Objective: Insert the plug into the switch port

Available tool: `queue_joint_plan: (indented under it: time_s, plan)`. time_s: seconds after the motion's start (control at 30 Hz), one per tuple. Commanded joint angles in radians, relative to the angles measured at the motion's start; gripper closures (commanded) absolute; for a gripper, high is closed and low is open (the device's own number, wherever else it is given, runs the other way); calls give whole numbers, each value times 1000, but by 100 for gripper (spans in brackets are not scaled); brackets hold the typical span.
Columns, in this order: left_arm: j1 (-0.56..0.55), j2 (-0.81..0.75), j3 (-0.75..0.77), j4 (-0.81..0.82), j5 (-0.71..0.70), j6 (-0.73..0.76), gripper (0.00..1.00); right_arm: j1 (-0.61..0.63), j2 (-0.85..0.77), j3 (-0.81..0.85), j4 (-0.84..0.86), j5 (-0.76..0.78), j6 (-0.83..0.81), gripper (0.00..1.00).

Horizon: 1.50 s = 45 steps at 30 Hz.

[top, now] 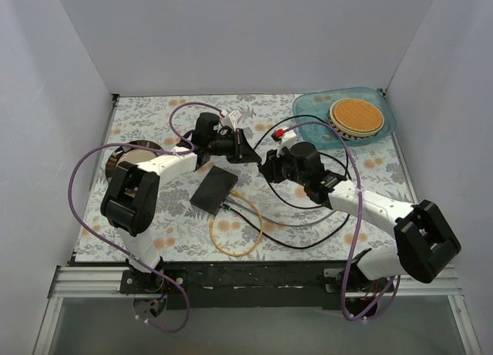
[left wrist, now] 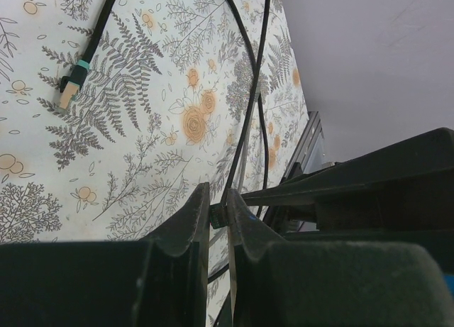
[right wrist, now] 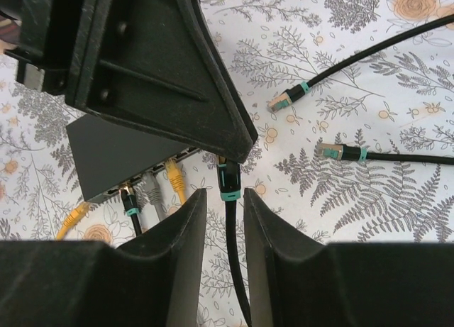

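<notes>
We see the left gripper (left wrist: 218, 210) clamped on the plug (right wrist: 228, 181), clear of the black switch (right wrist: 106, 157); the right gripper (right wrist: 225, 199) keeps its jaws a little apart around the black cable (right wrist: 237, 270).

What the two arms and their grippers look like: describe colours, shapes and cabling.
Both the left arm and right arm have white links with chunky black joint housings. A purple cable loops along each. The left gripper and right gripper are matte black, with tapering wedge-shaped fingers.
</notes>
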<state>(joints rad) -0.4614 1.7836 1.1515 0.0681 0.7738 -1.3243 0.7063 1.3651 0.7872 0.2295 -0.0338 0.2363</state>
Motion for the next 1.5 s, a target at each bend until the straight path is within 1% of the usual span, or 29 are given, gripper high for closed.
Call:
queue_joint_plan:
  time_s: [0.0,0.43,0.57,0.63,0.7,0.73,0.83,0.93,1.0,1.03,1.1,1.13,1.2,1.23,1.3,1.33,1.37,1.4,1.43,1.47]
  plan:
    - [-5,-81,1,13,19,4,100,-8,-26,0,77,-24,1,65]
    - [-3,-89,2,7,21,4,100,-10,48,30,79,-37,1,69]
    - [-3,-89,2,7,19,4,100,-10,40,18,90,-26,3,82]
    - [-3,-89,2,7,21,5,100,-10,32,17,91,-20,4,82]
    - [-3,-84,4,9,24,5,100,-10,31,20,91,-18,6,78]
    - [-3,-82,4,9,25,5,100,-11,29,20,93,-18,6,72]
    - [-3,-84,4,9,22,5,100,-10,32,21,94,-12,12,61]
    - [-3,-84,4,9,24,7,100,-10,37,24,96,-11,15,60]
    - [-3,-84,4,9,22,5,100,-10,38,27,96,-11,15,62]
    - [-3,-84,2,9,24,5,100,-10,38,27,96,-9,17,66]
    - [-3,-84,2,9,24,7,100,-11,37,27,96,-3,15,69]
    - [-3,-85,2,9,24,5,100,-11,37,26,99,0,20,77]
    - [-3,-84,4,9,25,5,100,-11,35,26,97,9,23,81]
    - [-3,-84,4,9,28,7,100,-13,37,27,97,12,24,88]
    - [-3,-82,2,9,30,7,100,-13,34,24,99,18,29,96]
    - [-3,-84,2,9,30,5,100,-13,32,24,100,20,31,99]
    - [-3,-84,1,9,27,8,100,-13,31,24,97,21,31,99]
    - [-3,-85,1,10,22,10,90,-13,31,24,94,21,29,99]
    - [-3,-90,-3,9,18,11,70,-14,32,26,90,21,26,99]
    - [-3,-93,-3,6,9,14,46,-14,29,26,79,20,21,99]
